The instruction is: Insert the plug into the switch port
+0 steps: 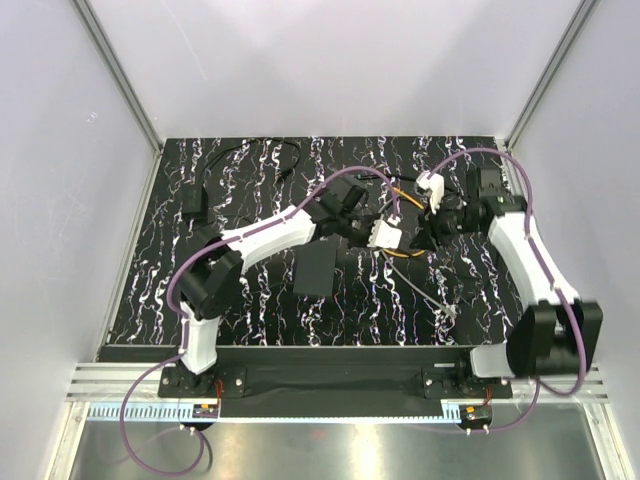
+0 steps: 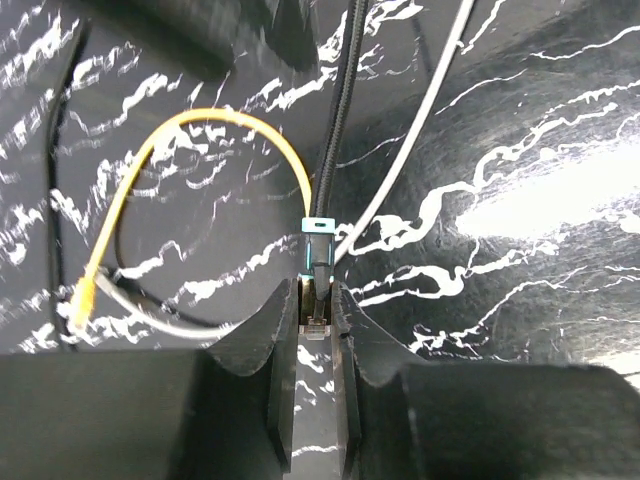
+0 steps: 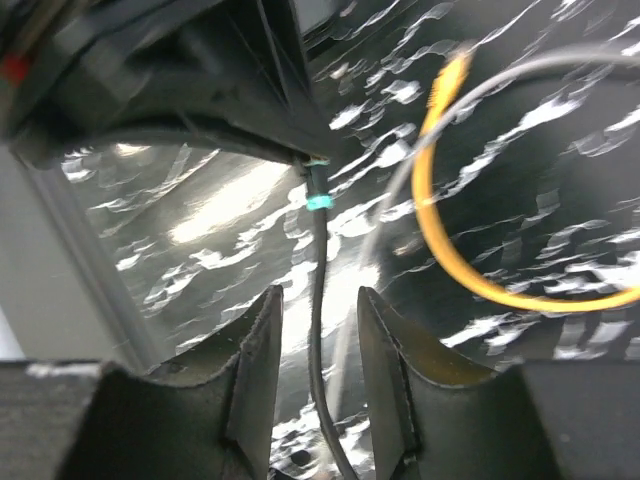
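We're plainly in a robotics lab test cell here. Plain white panels [image 1: 60, 150] are framed by aluminium posts [image 1: 118, 80], and there's a black marbled tabletop [image 1: 250, 315]. Two robot arms [image 1: 262, 238] are bolted to a base plate [image 1: 330, 372], purple cables [image 1: 122, 425] loop off them, and a ruler strip [image 1: 300, 411] runs along the front.

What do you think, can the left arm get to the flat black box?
Probably yes: the box lies uncovered on the table beside the left arm, nothing between. The left gripper is pinching the plug, though, so it couldn't grab the box.
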You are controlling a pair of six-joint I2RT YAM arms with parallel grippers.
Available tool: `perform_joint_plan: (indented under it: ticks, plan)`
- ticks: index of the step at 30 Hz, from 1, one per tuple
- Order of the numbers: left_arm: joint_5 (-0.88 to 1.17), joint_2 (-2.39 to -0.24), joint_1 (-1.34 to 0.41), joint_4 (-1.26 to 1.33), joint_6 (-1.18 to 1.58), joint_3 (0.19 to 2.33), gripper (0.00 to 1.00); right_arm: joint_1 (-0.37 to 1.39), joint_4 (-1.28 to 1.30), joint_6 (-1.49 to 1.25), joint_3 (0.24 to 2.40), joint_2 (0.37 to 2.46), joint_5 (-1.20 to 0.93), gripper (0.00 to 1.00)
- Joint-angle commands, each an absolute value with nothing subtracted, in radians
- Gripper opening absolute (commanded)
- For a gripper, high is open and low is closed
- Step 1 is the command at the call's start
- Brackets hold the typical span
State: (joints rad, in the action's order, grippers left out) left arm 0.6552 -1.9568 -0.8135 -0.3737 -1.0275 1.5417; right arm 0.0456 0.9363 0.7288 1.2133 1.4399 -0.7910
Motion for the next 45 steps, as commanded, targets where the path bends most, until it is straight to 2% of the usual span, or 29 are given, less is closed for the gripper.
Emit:
perform_joint_plan:
  ticks: [1,5,13,22,27,31,45]
  plan:
    - [0.725,-1.962,-0.796,-0.393,-0.902,1.592,0.00,0.046,0.657,0.738,1.085,1.335,-0.704,0.42]
    - [0.758,-1.982,-0.790,-0.455,-0.851,1.641,0.00,0.046,0.545,0.819,0.957,1.203,-0.738,0.42]
    - [0.779,-1.987,-0.787,-0.471,-0.795,1.657,0.00,0.048,0.384,0.836,0.861,1.181,-0.822,0.44]
    - [0.776,-1.990,-0.784,-0.440,-0.770,1.660,0.00,0.069,0.449,0.901,0.870,1.215,-0.922,0.42]
    - [0.759,-1.970,-0.782,-0.380,-0.761,1.623,0.00,0.072,0.520,0.720,0.951,1.322,-0.933,0.42]
    - [0.755,-1.971,-0.781,-0.396,-0.765,1.623,0.00,0.072,0.586,0.699,0.992,1.390,-0.951,0.42]
    - [0.810,-1.982,-0.773,-0.429,-0.738,1.640,0.00,0.081,0.419,0.922,0.832,1.247,-0.945,0.36]
